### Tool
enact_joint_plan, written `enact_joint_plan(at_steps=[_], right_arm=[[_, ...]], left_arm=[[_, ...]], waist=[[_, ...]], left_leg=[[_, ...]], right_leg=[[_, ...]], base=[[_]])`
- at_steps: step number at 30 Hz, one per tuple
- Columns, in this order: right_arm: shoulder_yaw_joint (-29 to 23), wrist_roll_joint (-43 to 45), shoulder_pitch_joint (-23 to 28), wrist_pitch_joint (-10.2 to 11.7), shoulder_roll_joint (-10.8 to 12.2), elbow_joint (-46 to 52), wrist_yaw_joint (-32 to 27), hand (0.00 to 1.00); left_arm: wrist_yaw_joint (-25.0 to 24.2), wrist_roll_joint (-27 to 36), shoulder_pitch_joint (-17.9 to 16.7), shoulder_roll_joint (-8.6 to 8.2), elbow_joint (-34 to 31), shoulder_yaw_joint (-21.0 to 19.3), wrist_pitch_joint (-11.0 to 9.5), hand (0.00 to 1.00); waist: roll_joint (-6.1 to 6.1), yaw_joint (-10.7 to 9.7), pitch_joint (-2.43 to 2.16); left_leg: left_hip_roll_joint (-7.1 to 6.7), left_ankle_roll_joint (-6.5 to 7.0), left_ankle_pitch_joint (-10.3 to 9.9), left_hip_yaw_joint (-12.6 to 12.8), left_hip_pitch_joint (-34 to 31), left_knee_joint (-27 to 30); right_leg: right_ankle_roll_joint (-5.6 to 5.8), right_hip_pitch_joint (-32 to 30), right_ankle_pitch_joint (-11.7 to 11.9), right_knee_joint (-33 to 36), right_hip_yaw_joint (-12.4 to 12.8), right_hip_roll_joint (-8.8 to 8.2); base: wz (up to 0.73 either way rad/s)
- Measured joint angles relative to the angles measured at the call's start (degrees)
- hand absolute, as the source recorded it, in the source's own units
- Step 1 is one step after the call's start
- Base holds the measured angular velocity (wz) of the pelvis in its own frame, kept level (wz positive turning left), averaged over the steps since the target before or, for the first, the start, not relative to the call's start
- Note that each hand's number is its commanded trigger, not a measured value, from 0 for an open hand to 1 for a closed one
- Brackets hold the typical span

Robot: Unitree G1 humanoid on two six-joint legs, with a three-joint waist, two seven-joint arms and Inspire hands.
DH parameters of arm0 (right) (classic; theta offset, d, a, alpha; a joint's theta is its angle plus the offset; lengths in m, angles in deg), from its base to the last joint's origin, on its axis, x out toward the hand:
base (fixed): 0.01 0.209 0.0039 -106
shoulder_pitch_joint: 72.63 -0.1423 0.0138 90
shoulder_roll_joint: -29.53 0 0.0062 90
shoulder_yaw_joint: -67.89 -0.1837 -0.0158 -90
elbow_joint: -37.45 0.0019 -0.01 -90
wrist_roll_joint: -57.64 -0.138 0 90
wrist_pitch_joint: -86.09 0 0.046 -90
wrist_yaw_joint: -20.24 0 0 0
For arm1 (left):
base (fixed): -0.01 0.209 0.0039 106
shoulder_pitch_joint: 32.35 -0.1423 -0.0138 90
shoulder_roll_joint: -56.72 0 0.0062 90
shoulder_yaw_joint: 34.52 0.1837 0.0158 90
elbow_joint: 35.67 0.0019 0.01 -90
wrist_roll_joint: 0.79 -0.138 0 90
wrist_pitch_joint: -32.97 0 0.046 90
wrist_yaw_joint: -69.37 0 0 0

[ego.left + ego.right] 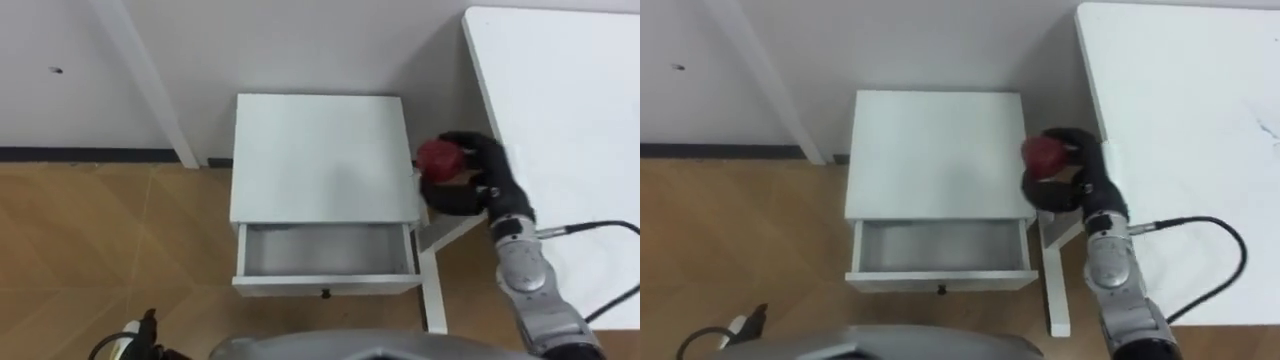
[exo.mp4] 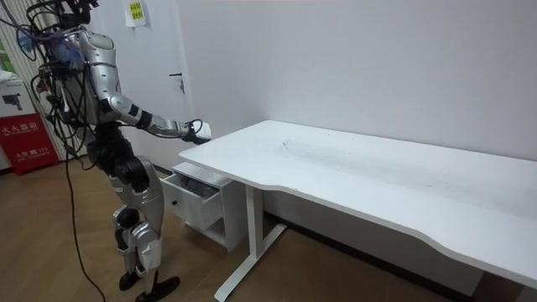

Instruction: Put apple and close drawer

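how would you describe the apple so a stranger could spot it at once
Start at the big white desk, then the small white cabinet beside it with its drawer open. Between the two, at the cabinet's right edge, the black right hand is curled round the apple. It is the one round red thing there.

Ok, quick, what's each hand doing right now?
Left hand: low at the lower left edge, state cannot be told.
Right hand: closed around the red apple.
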Motion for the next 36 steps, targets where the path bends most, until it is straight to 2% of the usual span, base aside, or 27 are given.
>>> enact_joint_plan(at_steps=[3, 6, 11, 16, 22, 26, 36], right_arm=[[3.4, 0.4, -0.3, -0.3, -0.1, 1.6, 1.9, 1.00], [4.9, 0.4, -1.4, -0.3, -0.1, 2.7, 3.7, 1.00], [6.4, 0.4, -3.5, -0.8, -0.1, 3.5, 7.0, 1.00], [8.2, 0.4, -4.1, -2.8, -0.1, 4.4, 9.4, 1.00], [8.3, 2.4, -3.9, -3.6, -0.4, 4.4, 10.4, 1.00], [8.3, 2.5, -3.9, -3.8, -0.3, -1.7, 10.3, 1.00], [8.2, 4.3, -3.6, -3.9, -0.4, -4.5, 10.2, 1.00]], left_arm=[[0.2, 0.0, 0.2, 0.05, 0.9, 1.1, 0.0, 0.00], [0.2, 0.0, 0.2, -0.18, 0.9, 3.0, 0.1, 0.00], [-0.1, 0.0, 0.9, -0.38, 0.6, 3.6, 0.2, 0.00], [-1.1, 0.0, 1.7, -0.34, 0.5, 3.8, 0.2, 0.00], [-2.2, -0.1, 2.0, -0.29, 0.7, 4.2, 0.3, 0.00], [-2.2, 0.0, 1.9, -0.27, 0.8, 4.8, 0.3, 0.00], [-2.8, 0.0, 2.2, -0.27, 0.7, 4.7, 1.7, 0.00]], waist=[[0.20, 0.5, 0.10], [0.12, 1.5, 0.08], [0.16, 1.6, 0.11], [0.02, 1.6, 0.06], [-0.31, 1.6, 0.07], [-0.49, 1.6, -0.04], [0.33, 1.5, 0.44]], left_leg=[[0.00, -0.02, 0.0, -0.7, -0.4, 0.0], [-0.03, -0.03, 0.0, -1.1, -0.6, 0.0], [-0.11, -0.03, 0.0, -1.9, -1.1, 0.3], [-0.15, -0.03, 0.0, -2.0, -1.5, 0.3], [-0.17, -0.03, 0.0, -2.0, -1.5, 0.4], [-0.21, -0.03, 0.0, -2.6, -1.5, 0.5], [-0.22, -0.04, 0.0, -3.2, -1.7, 0.5]], right_leg=[[0.00, 0.0, 0.0, -0.4, -1.4, -0.04], [0.00, 0.2, 0.0, -0.9, -1.4, -0.05], [0.00, 0.2, 0.0, -0.9, -1.4, -0.05], [0.00, 0.1, 0.0, -0.9, -1.4, -0.04], [0.00, 0.1, 0.0, -0.9, -2.3, -0.08], [0.00, 0.3, 0.0, -0.9, -2.7, -0.13], [0.00, 0.2, 0.0, -0.9, -3.1, -0.10]], base=[[0.15], [0.08], [0.10], [0.00], [0.00], [0.07], [0.02]])
